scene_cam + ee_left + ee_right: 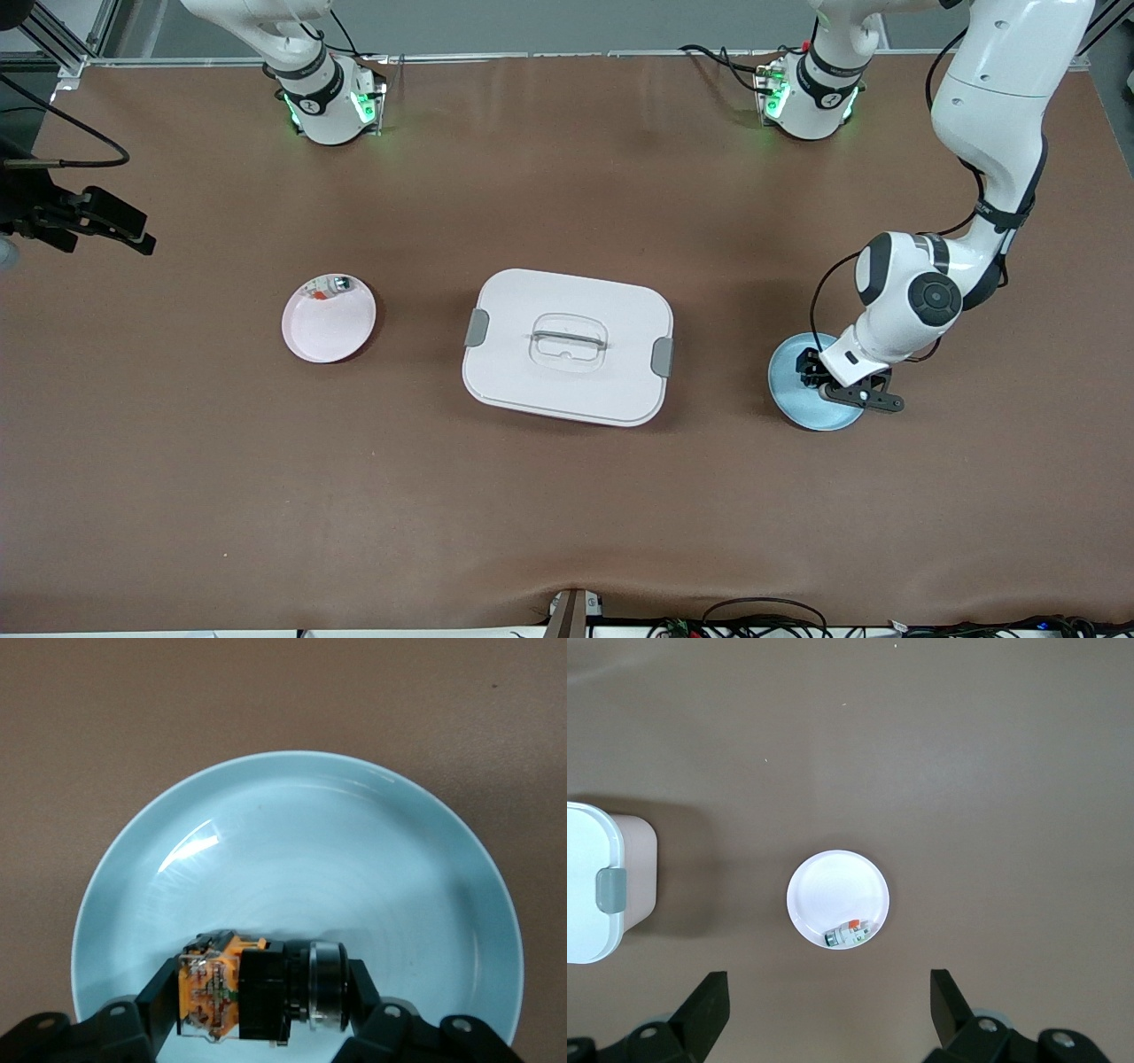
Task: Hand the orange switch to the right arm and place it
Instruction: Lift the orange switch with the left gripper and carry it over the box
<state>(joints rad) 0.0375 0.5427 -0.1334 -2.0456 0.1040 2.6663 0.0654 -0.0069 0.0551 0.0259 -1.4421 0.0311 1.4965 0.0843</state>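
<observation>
The left gripper (262, 990) is down in the blue plate (802, 415), low in the front view toward the left arm's end of the table. Its two fingers (161, 997) are clamped on the orange switch (213, 988), one against the orange block end and the other against the shiny ring end. The switch lies on its side on the plate's flat floor, near the middle, not yet lifted.

From where I stand, the grip is the worry. It is end to end along the part's length, and the ring end is round and smooth, so the switch could swivel between the fingers or pop out as it comes up. The fingers sit very low against the glazed surface. If they drag, the plate could slide or tip on the table (567, 523).

The handover looks like the harder part. The right gripper (830, 997) waits with its fingers wide apart, high over the right arm's end of the table, looking down on the pink plate (330, 332). The part is tiny and the left fingers cover both ends. That leaves only the narrow middle to take, so a clash of fingers or a drop over the lidded box (567, 390) in the middle of the frame seems quite possible.

The pink plate already holds a small clear piece (330, 285) that could get knocked when the switch is set down.
</observation>
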